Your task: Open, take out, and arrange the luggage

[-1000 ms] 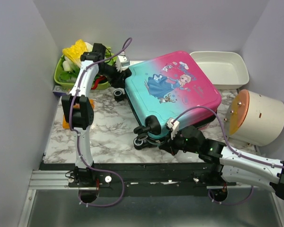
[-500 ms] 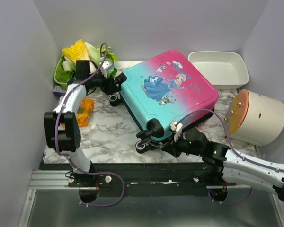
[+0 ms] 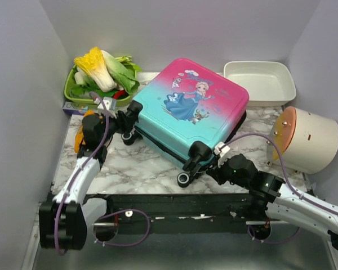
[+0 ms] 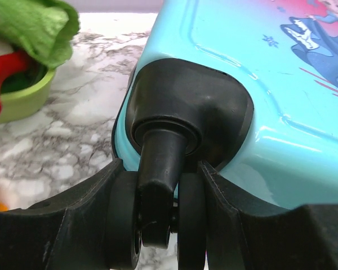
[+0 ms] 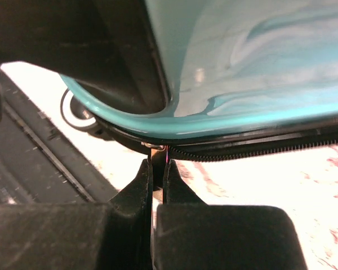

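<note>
The luggage (image 3: 188, 109), a pink-to-teal hard-shell suitcase with a princess print, lies flat and partly unzipped on the marble table, turned at an angle. My left gripper (image 3: 125, 126) is at its far-left corner. In the left wrist view it (image 4: 160, 188) is shut on the black double wheel (image 4: 124, 225) under the teal shell (image 4: 259, 84). My right gripper (image 3: 214, 166) is at the near corner. In the right wrist view it (image 5: 158, 164) pinches the zipper pull (image 5: 158, 169) on the black zipper (image 5: 259, 147) below the shell (image 5: 242, 56).
A green bowl of vegetables (image 3: 101, 79) stands at the back left. A white tray (image 3: 259, 81) is at the back right. A white drum with an orange lid (image 3: 307, 140) lies at the right. An orange object (image 3: 79, 140) sits by the left edge. Another wheel (image 3: 185, 179) is near the table's front edge.
The suitcase has turned and shifted, its near corner moving right. My left arm has swung toward me while holding the wheel. My right gripper has moved right with the zipper pull.
</note>
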Controlling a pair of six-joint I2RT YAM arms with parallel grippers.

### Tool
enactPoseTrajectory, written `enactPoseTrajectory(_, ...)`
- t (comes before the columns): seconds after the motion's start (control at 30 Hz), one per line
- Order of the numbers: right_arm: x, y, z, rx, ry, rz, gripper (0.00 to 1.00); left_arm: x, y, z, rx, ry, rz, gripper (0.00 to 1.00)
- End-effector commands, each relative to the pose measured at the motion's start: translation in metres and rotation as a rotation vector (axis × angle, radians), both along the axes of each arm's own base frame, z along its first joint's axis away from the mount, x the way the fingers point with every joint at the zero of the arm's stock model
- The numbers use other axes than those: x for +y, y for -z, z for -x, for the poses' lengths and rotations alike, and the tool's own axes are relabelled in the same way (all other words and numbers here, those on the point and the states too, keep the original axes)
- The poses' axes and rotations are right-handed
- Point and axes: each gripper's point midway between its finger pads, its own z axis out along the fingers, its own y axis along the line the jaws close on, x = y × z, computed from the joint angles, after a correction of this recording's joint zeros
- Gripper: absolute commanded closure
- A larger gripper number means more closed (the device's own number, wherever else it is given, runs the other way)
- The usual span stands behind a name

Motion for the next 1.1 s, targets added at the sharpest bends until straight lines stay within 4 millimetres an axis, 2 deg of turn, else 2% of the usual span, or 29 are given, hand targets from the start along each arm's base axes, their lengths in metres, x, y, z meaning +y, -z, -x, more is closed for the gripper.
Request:
enactPoseTrajectory(0.0, 0.002, -0.085, -0.070, -0.253, 0.220, -0.188, 0.99, -0.013, -0.013, 0.051, 0.000, -0.034, 0.159, 1.00)
enactPoseTrajectory(0.07, -0.001, -0.093, -0.083, -0.276, 0.241, -0.180, 0.99, -0.003, -0.015, 0.062, 0.002, -0.101, 0.167, 1.00)
enactPoseTrajectory(0.2, -0.014, -0.104, -0.108, -0.321, 0.299, -0.116, 0.99, 0.006, -0.015, 0.073, -0.013, -0.145, 0.151, 1.00)
enactPoseTrajectory(0.23, -0.021, -0.105, -0.115, -0.333, 0.312, -0.092, 0.99, 0.003, -0.015, 0.075, -0.011, -0.128, 0.150, 1.00)
enactPoseTrajectory(0.3, -0.014, -0.117, -0.125, -0.364, 0.287, -0.113, 0.99, -0.006, -0.012, 0.080, 0.017, -0.074, 0.157, 1.00)
enactPoseTrajectory(0.33, -0.019, -0.121, -0.132, -0.389, 0.289, -0.093, 0.99, -0.009, -0.010, 0.081, 0.028, -0.065, 0.159, 1.00)
enactPoseTrajectory(0.4, -0.015, -0.128, -0.144, -0.399, 0.274, -0.093, 0.99, -0.016, -0.003, 0.085, 0.045, -0.042, 0.160, 1.00)
enactPoseTrajectory(0.47, -0.025, -0.133, -0.161, -0.423, 0.292, -0.071, 0.99, -0.025, 0.001, 0.091, 0.049, -0.006, 0.199, 1.00)
enactPoseTrajectory(0.5, -0.022, -0.131, -0.167, -0.414, 0.269, -0.063, 0.99, -0.030, 0.003, 0.094, 0.061, 0.012, 0.209, 1.00)
enactPoseTrajectory(0.57, -0.038, -0.131, -0.181, -0.432, 0.293, -0.038, 0.99, -0.034, 0.006, 0.096, 0.097, -0.003, 0.221, 1.00)
enactPoseTrajectory(0.6, -0.029, -0.129, -0.180, -0.415, 0.223, -0.062, 0.99, -0.035, 0.005, 0.096, 0.104, -0.015, 0.231, 1.00)
enactPoseTrajectory(0.67, -0.029, -0.127, -0.178, -0.403, 0.184, -0.079, 0.99, -0.035, 0.002, 0.092, 0.126, -0.071, 0.266, 1.00)
enactPoseTrajectory(0.8, -0.001, -0.119, -0.143, -0.335, -0.027, -0.150, 0.99, -0.039, -0.002, 0.087, 0.139, -0.132, 0.266, 1.00)
enactPoseTrajectory(0.87, 0.005, -0.111, -0.127, -0.293, -0.090, -0.172, 0.99, -0.046, -0.010, 0.087, 0.148, -0.130, 0.270, 1.00)
enactPoseTrajectory(0.93, 0.010, -0.109, -0.115, -0.256, -0.126, -0.211, 0.99, -0.045, -0.019, 0.083, 0.148, -0.169, 0.296, 1.00)
enactPoseTrajectory(1.07, 0.015, -0.124, -0.093, -0.272, -0.199, -0.274, 0.99, -0.036, -0.042, 0.075, 0.121, -0.273, 0.342, 1.00)
